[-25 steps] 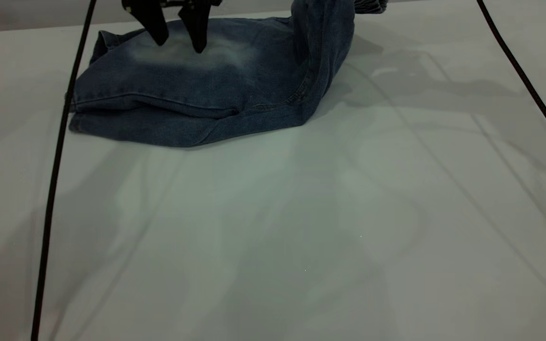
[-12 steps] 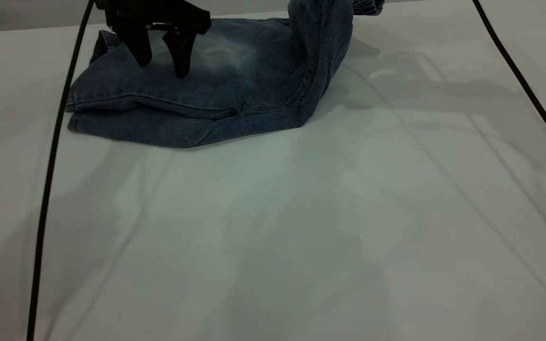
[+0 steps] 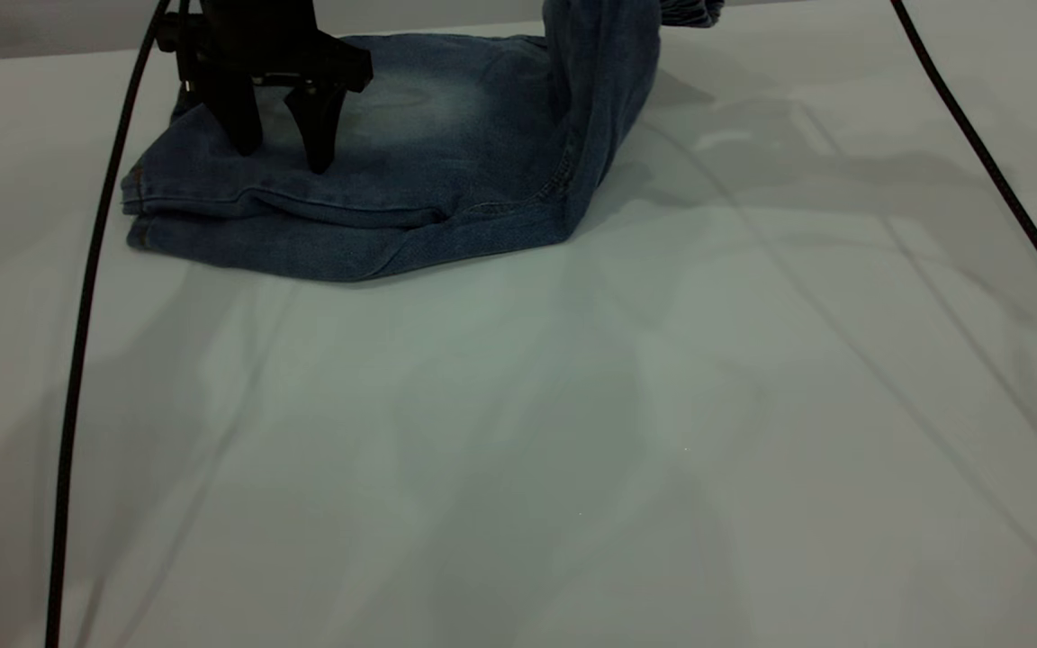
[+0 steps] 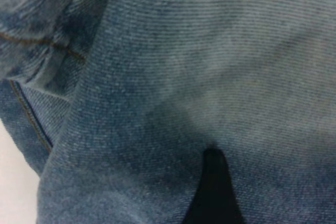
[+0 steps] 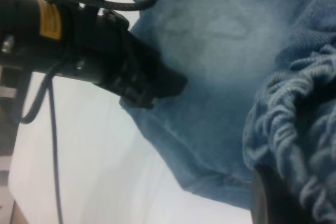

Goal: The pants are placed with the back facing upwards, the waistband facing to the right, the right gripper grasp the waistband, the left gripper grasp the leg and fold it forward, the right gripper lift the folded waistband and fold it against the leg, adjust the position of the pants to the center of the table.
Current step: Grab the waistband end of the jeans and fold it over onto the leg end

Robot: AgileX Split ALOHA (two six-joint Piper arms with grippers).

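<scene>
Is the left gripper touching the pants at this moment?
Cannot tell. In the exterior view the left gripper, open, overlaps the pants, but neither contact nor gap shows plainly.

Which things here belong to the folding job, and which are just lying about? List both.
In the job: pants; waistband, held up by right gripper; left gripper, open over the pants; table.
Not part of it: black cable at left; black cable at right.

Surroundings, as we log them: a plain grey wall (image 3: 32, 31) in a narrow strip beyond the far edge of the work surface; two black cables (image 3: 86, 297) hanging across the view; soft overlapping shadows, diffuse overhead light.
</scene>
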